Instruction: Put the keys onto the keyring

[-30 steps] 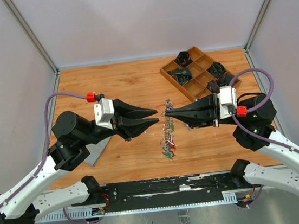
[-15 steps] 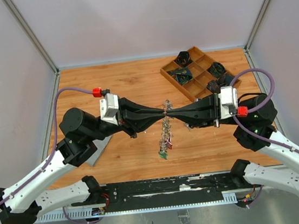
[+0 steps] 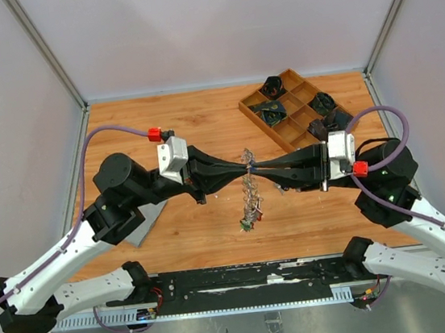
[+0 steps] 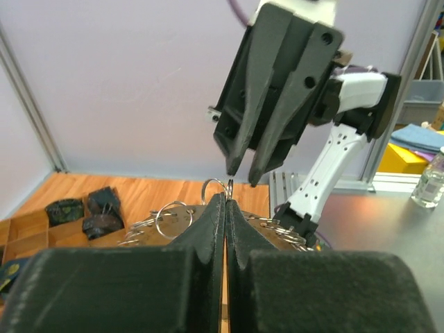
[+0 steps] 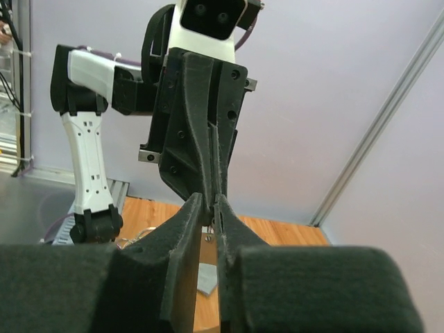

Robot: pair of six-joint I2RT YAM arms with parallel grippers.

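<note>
Since a second ago my left gripper [image 3: 243, 167] has moved slightly right in the overhead view and closed its once partly open jaws. It now meets my right gripper [image 3: 255, 166] tip to tip.

From that meeting point the keyring [image 3: 248, 189] is drawn out into a thin strand. Its long axis runs top to bottom in the overhead frame, and the lower end leans slightly left. The keys [image 3: 248, 219] bunch at that lower end, over the wooden table [image 3: 177, 123], well left of and below the compartment tray [image 3: 262, 127].

My left gripper's jaws are pressed flat together on the top of the ring. In the left wrist view a small wire loop [image 4: 216, 186] stands up just past my fingertips [image 4: 216, 208], and more loops spread to their left.

My right gripper's jaws are parted by a narrow gap. In the left wrist view its tips [image 4: 240, 179] straddle that loop from above. I cannot tell whether they touch the wire.
</note>
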